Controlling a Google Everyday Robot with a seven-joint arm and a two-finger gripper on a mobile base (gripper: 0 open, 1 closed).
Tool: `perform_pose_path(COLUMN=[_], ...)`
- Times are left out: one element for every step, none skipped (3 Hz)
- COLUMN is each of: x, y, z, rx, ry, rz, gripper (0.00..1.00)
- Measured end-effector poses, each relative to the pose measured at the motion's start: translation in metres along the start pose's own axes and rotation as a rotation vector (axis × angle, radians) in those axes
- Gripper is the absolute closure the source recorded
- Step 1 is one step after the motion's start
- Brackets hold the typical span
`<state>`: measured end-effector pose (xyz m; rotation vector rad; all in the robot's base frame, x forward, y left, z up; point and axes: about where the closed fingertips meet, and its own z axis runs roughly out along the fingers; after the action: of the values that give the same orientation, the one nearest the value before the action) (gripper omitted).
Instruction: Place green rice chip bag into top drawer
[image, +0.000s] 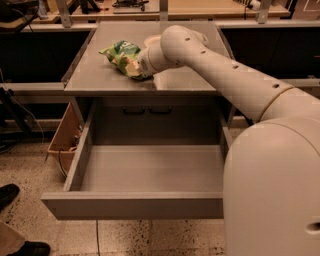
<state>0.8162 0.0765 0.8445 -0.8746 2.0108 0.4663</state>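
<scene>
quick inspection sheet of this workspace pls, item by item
surface: grey table, flat top, holds the bag and a bowl
job's things: green bag at the table top by the gripper, lifted or not unclear; top drawer pulled open, nothing inside
clutter: white bowl, partly hidden behind the arm
grippers: gripper against the bag's right side, over the table
cables: nothing seen clearly
surroundings: cardboard box on the floor left of the drawer; dark shoes at lower left
</scene>
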Motion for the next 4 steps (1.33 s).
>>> perform_pose_path(x=[-0.006, 0.000, 0.011, 0.032], y=[0.014, 0.027, 0.043, 0.062], z=[-0.042, -0.095, -0.143, -0.189], rx=[-0.051, -0.113, -0.188, -0.289], ry=[-0.011, -0.007, -0.009, -0.016], rz=[-0.054, -0.151, -0.221, -0.265], gripper=[1.00, 1.00, 1.00, 1.00])
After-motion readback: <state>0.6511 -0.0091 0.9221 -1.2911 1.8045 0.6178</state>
